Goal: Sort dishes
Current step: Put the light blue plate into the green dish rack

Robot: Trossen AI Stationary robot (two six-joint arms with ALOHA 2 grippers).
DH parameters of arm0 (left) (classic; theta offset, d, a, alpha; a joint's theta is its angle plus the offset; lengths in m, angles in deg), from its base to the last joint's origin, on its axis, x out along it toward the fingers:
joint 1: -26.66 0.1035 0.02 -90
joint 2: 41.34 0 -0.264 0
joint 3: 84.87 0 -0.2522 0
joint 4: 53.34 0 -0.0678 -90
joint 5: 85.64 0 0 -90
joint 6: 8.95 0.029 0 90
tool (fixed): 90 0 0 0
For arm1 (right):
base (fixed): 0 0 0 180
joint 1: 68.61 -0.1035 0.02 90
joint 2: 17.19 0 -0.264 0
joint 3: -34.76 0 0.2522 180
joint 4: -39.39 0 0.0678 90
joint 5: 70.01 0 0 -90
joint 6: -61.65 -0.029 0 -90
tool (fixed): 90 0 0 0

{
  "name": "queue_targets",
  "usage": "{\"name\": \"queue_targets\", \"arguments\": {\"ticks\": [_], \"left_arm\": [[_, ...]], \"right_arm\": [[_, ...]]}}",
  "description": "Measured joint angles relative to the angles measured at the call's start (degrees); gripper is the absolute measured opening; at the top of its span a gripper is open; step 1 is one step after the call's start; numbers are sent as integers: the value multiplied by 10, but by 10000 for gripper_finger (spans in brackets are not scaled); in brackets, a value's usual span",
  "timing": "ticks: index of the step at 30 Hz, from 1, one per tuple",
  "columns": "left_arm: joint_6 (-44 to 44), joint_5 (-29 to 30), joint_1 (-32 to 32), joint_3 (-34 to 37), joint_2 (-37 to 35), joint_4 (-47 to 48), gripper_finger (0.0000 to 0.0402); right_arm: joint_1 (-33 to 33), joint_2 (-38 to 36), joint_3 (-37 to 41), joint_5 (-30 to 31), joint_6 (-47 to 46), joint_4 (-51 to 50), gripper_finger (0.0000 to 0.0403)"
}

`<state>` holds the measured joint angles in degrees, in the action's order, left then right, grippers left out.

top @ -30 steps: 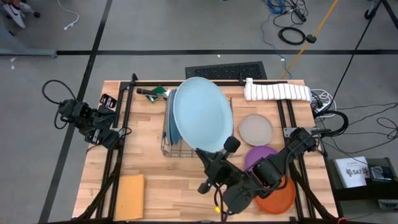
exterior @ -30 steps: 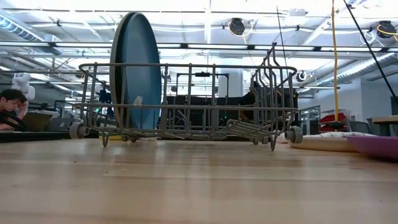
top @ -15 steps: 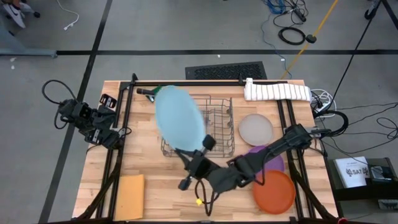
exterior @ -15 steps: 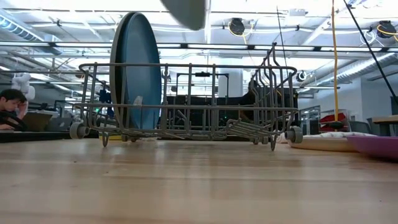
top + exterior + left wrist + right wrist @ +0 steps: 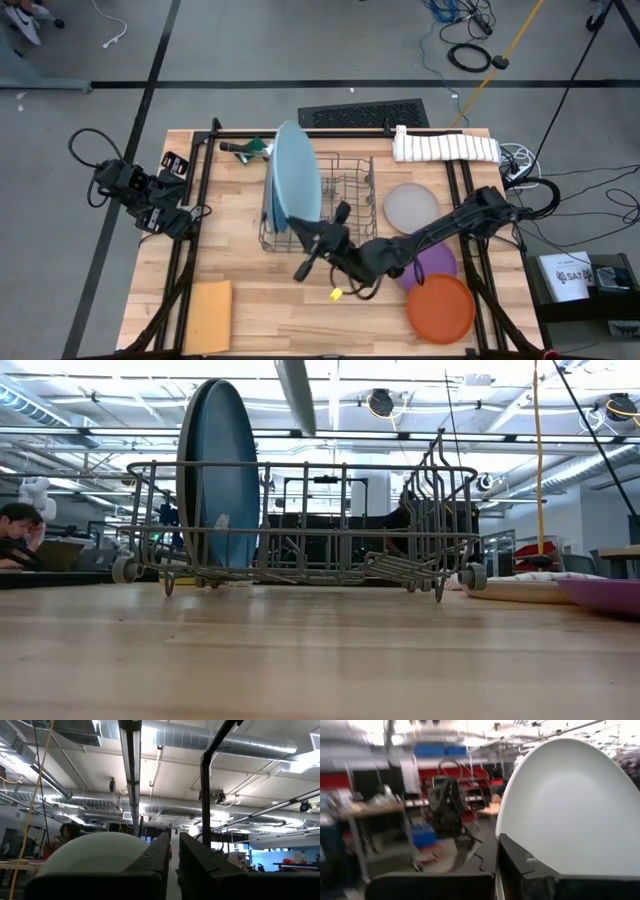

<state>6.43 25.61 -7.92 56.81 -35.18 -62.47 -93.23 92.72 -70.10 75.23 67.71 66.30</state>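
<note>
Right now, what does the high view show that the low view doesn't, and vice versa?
High view only: the right claw shut on the pale teal plate, the light grey plate, the orange plate, the tan sheet, and the left arm parked at the table's left edge. Low view only: a person in the room behind. Both: the wire rack with a blue plate standing in it.

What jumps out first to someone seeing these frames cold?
The right gripper, shut on the pale teal plate, holds it nearly on edge above the wire rack, where a blue plate already stands at the left end. Right of the rack lie the light grey plate, purple plate and orange plate; the left arm is parked at the table's left edge.
</note>
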Motion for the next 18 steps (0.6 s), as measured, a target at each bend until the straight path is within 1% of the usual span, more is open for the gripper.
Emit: {"name": "queue_targets", "arguments": {"ticks": [3, 6, 9, 12, 15, 18], "left_arm": [[0, 0, 0, 0, 0, 0, 45], [0, 0, 0, 0, 0, 0, 45], [0, 0, 0, 0, 0, 0, 45], [0, 0, 0, 0, 0, 0, 45], [0, 0, 0, 0, 0, 0, 45], [0, 0, 0, 0, 0, 0, 45]], "right_arm": [[10, -6, 65, -17, -20, 114, 0], [24, -6, 115, -39, -64, 181, 0], [41, -6, 149, -57, -123, 205, 0], [56, -6, 171, -62, -166, 210, 0], [72, -6, 187, -100, -198, 228, 0], [82, -6, 202, -107, -218, 237, 0]]}}
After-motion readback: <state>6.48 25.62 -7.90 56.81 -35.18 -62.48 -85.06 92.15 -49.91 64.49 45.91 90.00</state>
